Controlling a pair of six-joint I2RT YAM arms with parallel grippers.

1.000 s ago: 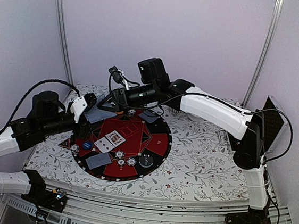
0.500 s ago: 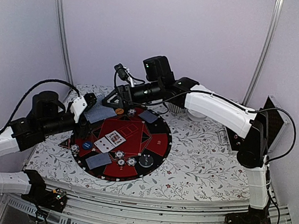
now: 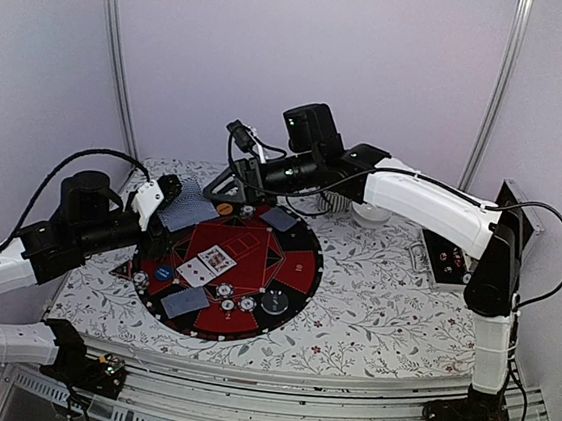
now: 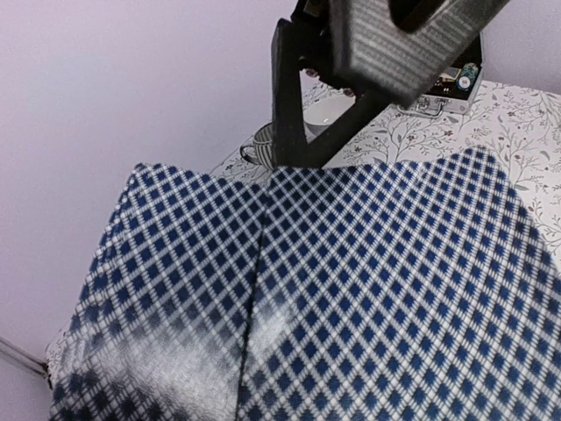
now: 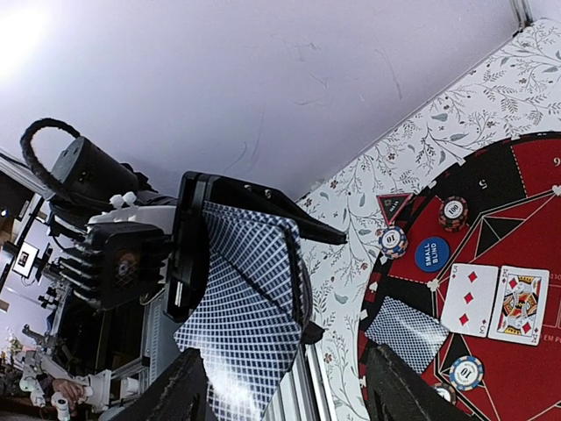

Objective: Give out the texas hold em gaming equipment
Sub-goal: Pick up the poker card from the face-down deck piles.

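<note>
**Left gripper clamping card fan, right gripper gaping above**

Top view: the left gripper (image 3: 171,206) is clamping a fan of cards (image 3: 187,201). The right gripper (image 3: 232,180) is hanging wide open just above it, an orange chip (image 3: 224,208) below. Two face-up cards (image 3: 207,262) and two face-down cards (image 3: 185,303) are lying on the mat (image 3: 300,265) nearby.

Left wrist view: two overlapping backs are filling the frame, edges cut off.

Right wrist view: four chips (image 5: 447,210) are showing beside the fan, its card count escaping view.
</note>
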